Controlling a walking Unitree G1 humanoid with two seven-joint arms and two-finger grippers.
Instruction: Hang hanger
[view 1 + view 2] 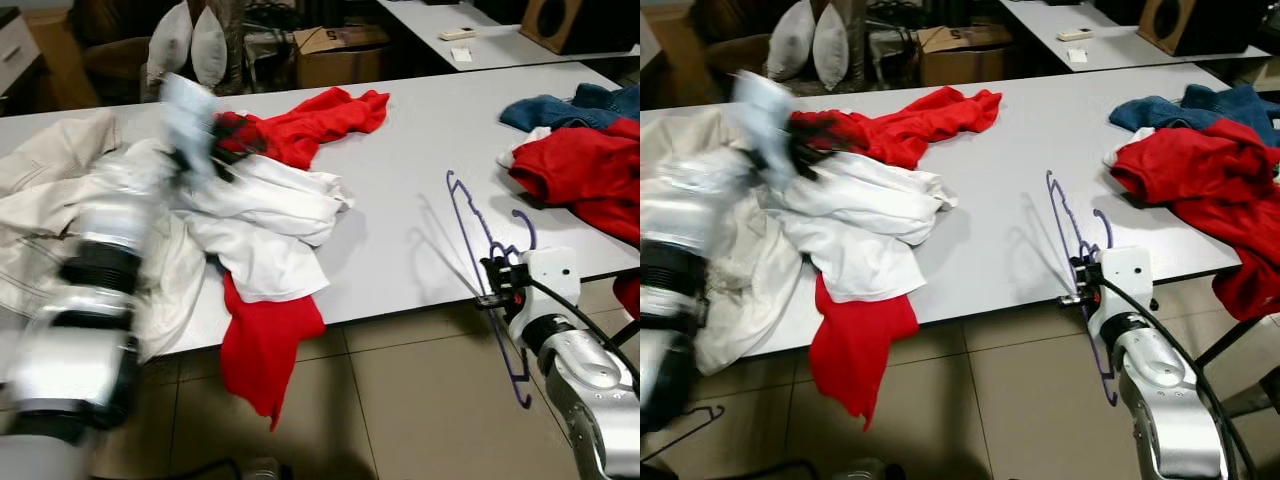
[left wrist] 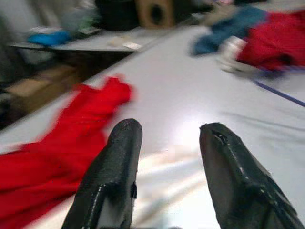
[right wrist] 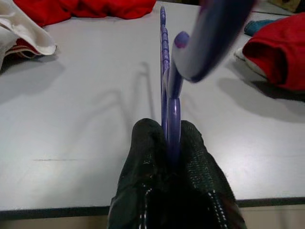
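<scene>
Right wrist view gives us our 2 black fingers (image 3: 143, 157) pinched tight on the purple hanger (image 3: 167, 95), which stands on edge between them with its hook curling close to the lens. From our head we see the right gripper (image 1: 490, 285) holding that hanger at the near edge of the white table (image 1: 400, 200), part of the frame reaching over the tabletop and part hanging below the edge toward the tiled floor (image 1: 400, 400). Beyond it on our right lie a red garment (image 1: 580, 170) and a blue one (image 1: 560, 108). Our left gripper (image 2: 167, 157) hovers with its 2 fingers spread apart and nothing between them, above the white clothing (image 1: 260, 220) and another red garment (image 1: 310, 120); that arm is blurred.
</scene>
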